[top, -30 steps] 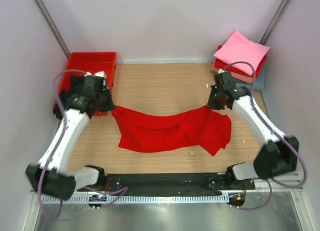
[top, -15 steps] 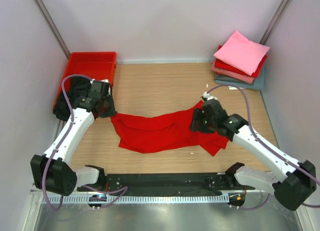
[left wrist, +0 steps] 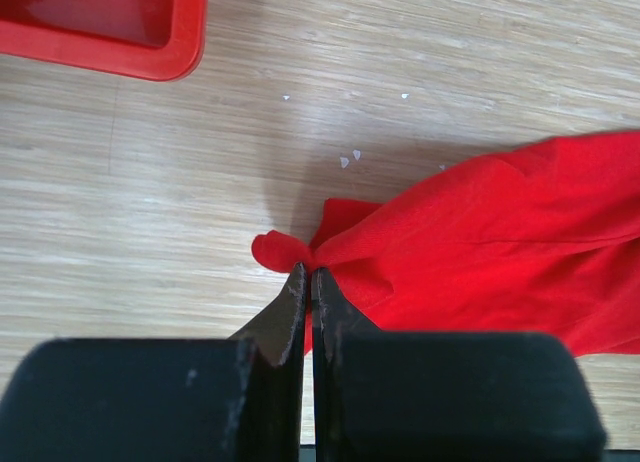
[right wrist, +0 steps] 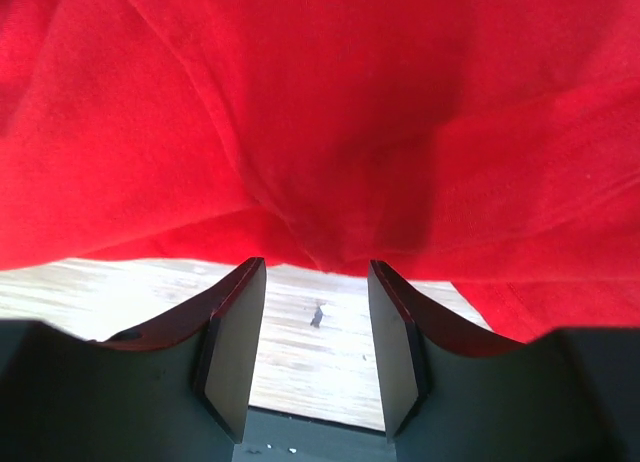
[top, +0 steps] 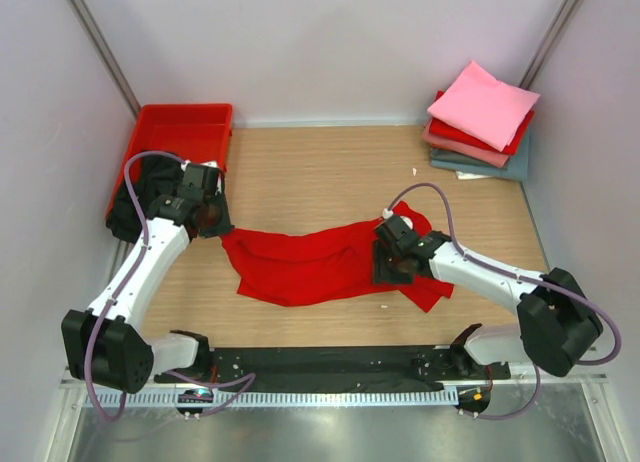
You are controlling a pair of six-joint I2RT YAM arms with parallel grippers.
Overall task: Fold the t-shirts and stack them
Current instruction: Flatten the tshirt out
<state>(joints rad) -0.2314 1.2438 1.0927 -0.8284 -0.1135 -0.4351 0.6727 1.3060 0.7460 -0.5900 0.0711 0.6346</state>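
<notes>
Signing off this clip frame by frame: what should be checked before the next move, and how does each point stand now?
1. Anchor grip: left hand shut on a corner of the shirt: ok.
2. Free hand: right hand open, nothing between its fingers: ok.
3. Approach: shirt edge lies just ahead of the right hand's fingertips: ok.
4. Cloth spread flat: bunched and creased: not ok.
5. Clearance: stack sits in the far right corner, apart from both arms: ok.
6. Obstacle: tray apart from the left hand in the wrist view: ok.
</notes>
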